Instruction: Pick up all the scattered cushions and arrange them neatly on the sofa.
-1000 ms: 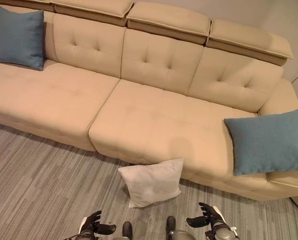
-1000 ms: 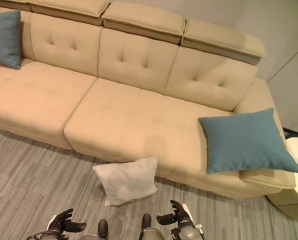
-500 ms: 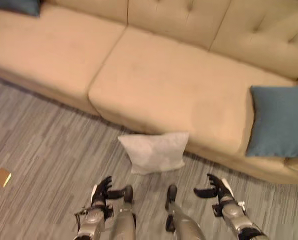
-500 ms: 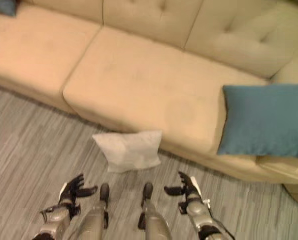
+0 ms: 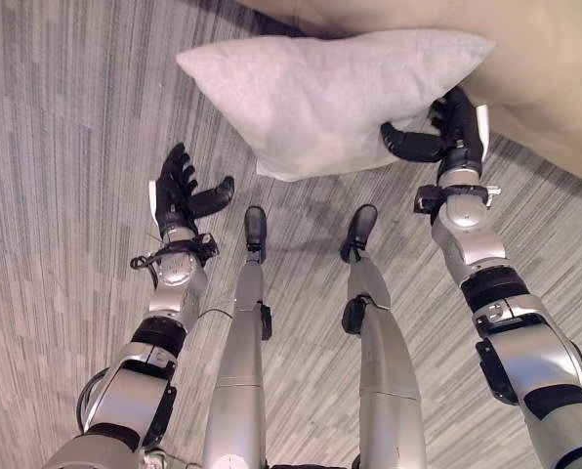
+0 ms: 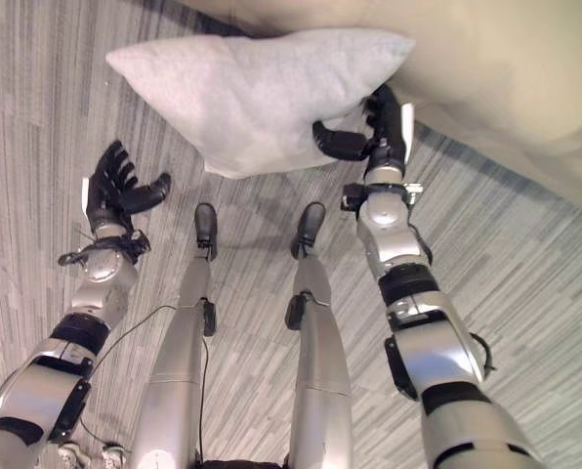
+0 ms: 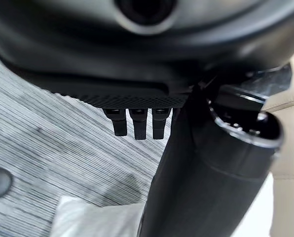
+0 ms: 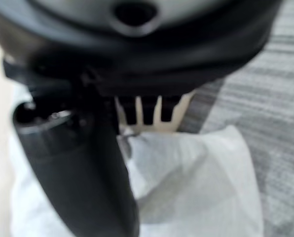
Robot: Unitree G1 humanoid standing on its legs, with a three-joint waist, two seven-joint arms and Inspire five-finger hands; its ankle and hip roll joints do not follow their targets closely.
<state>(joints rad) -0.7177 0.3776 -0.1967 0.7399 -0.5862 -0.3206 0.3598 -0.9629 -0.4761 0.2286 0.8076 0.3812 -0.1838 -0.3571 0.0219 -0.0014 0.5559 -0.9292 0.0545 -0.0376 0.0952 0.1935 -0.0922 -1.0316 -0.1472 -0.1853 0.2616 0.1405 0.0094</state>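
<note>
Cushion: lying on floor, top centre, leaning against sofa.
Handling: likely light, soft; pinching an edge or corner should work.
Right hand: spreading against cushion's right edge.
Left hand: hovering spread, apart.

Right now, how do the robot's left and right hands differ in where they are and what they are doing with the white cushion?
The right hand is against the white cushion at its lower right edge, thumb across the fabric; the left hand is apart from the cushion, over bare floor. The right hand reaches closer to the sofa; the left hand sits lower in the head views. Both hands have spread, uncurled fingers, and neither has closed on the cushion.
</note>
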